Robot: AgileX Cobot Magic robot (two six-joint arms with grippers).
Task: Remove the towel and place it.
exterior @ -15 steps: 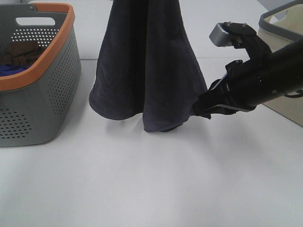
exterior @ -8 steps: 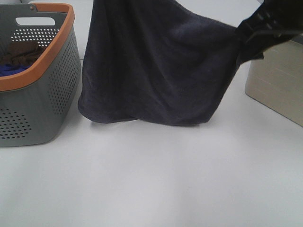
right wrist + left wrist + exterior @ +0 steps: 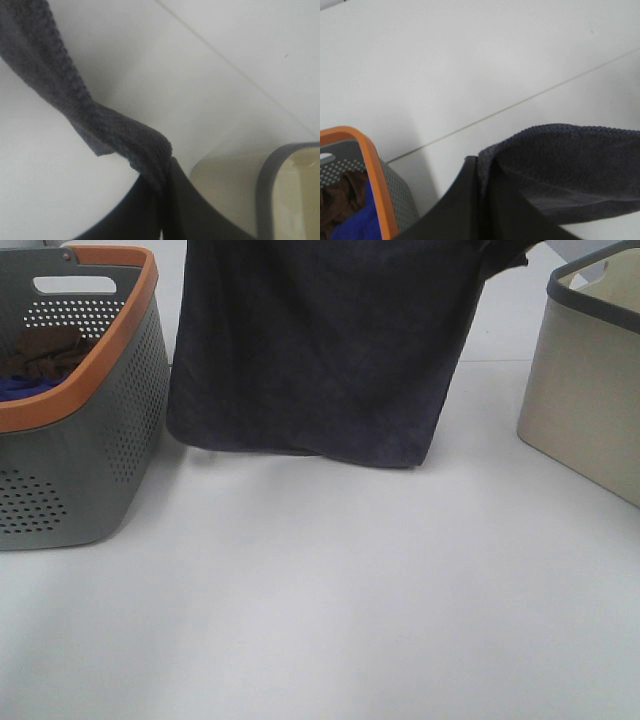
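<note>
The towel (image 3: 315, 350) is a dark charcoal cloth that hangs spread out like a curtain between the two containers, its lower edge close to the white table (image 3: 320, 600). The left upper corner runs out of the top of the exterior view; the right one is still just in sight at the top edge, with my right gripper's fingertips on it. In the left wrist view my left gripper (image 3: 480, 167) is shut on one corner of the towel (image 3: 565, 165). The right wrist view shows my right gripper (image 3: 167, 167) shut on the other corner, the towel (image 3: 115, 125) bunched and twisted at the pinch.
A grey perforated basket with an orange rim (image 3: 110, 335) stands at the left and holds a brown cloth (image 3: 45, 350) and a blue cloth (image 3: 20, 388). A beige bin with a grey rim (image 3: 590, 390) stands at the right.
My right gripper has carried its corner of the towel up and to the right, to the top edge of the exterior view. The towel went from a hanging bunch to a flat spread sheet.
</note>
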